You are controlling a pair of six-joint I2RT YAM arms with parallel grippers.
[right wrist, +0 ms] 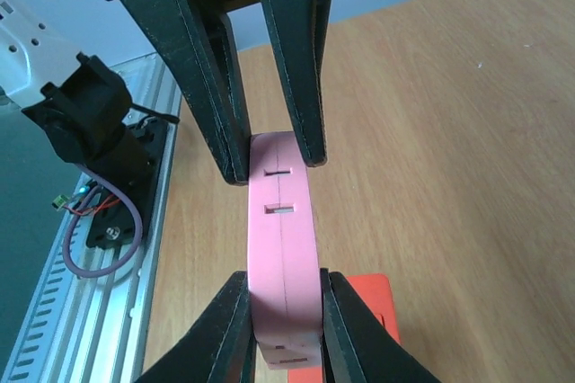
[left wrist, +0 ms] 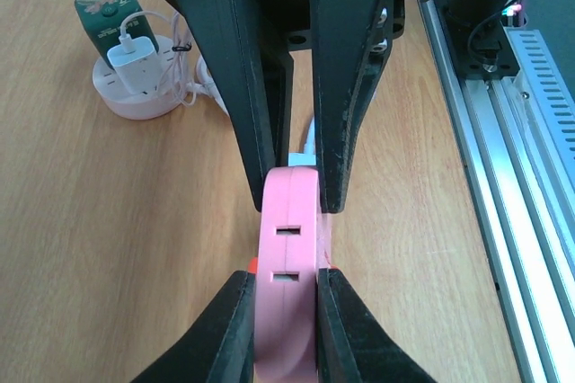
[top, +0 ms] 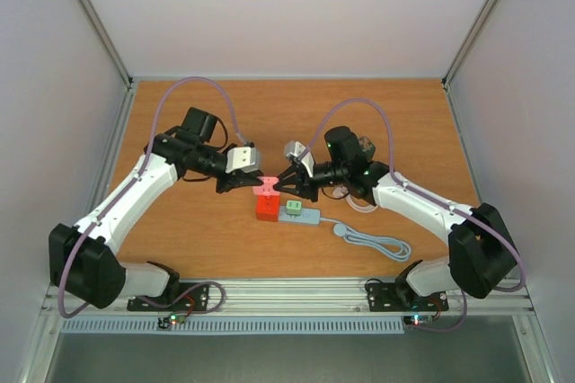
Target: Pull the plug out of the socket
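One pink plug (top: pixel 266 191), one orange socket (top: pixel 267 209), two claws: left gripper (top: pixel 254 185) and right gripper (top: pixel 277 188), both pinching plug from opposite sides, directly over socket.

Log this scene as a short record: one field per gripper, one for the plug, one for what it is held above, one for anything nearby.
left gripper: shut on the pink plug, one finger on each flat side
right gripper: shut on the pink plug from the opposite end
plug position: directly over the orange-red block; cannot tell whether it is seated or lifted off
power strip: lies against the block, with a green plug on top
grey cable: trails from the strip toward the right arm's base
table: wooden top
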